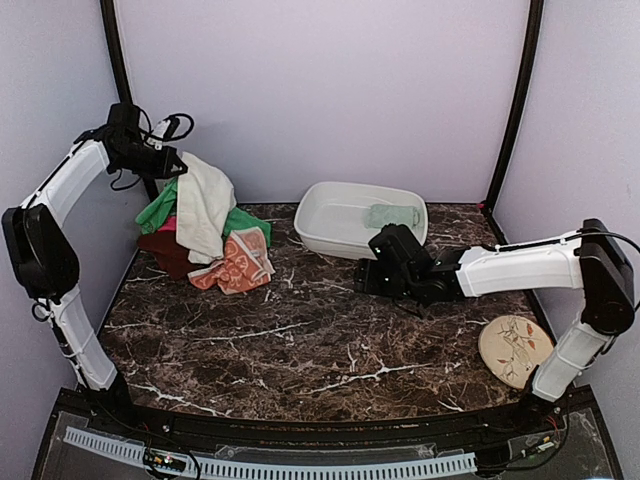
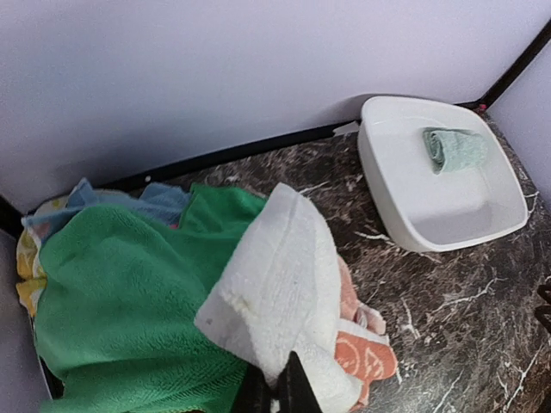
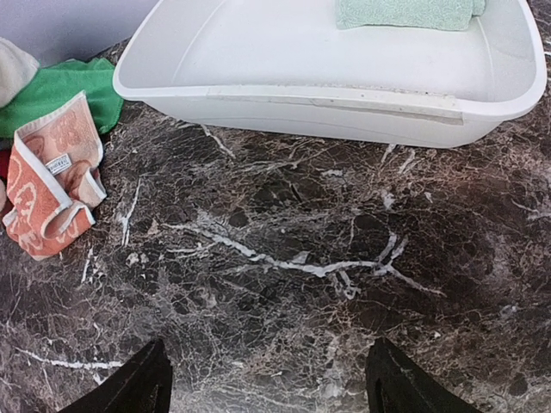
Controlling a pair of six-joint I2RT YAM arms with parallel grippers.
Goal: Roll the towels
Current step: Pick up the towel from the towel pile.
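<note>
We read this as the start of the second roll. The cream-white towel hangs from the left gripper, whose jaws are pinched tight on one edge of it. It is raised at the far left, above the rest of the heap. The cloth is thick, nubbly terry, and it drapes in a long folded slab with a stitched hem. From the left wrist view the towel fills the middle, with the dark fingertips closed on its lower edge.

Beneath it lie the bright green towel, deep-piled and crumpled, and the orange towel, flatter, swirl-printed and white-bordered, which spills nearest onto the table. One job looks finished: the sage-green towel sits as a snug little cylinder inside the basin, a smooth, rounded rectangle of white plastic to the right of the heap.

In our judgement the next move calls for letting the cream cloth drop at the front of the pile, over the orange towel, and reaching for the green one.

The right gripper waits low over the veined dark stone just near of the basin, spread wide and holding nothing. A round cream plate lies near right.
</note>
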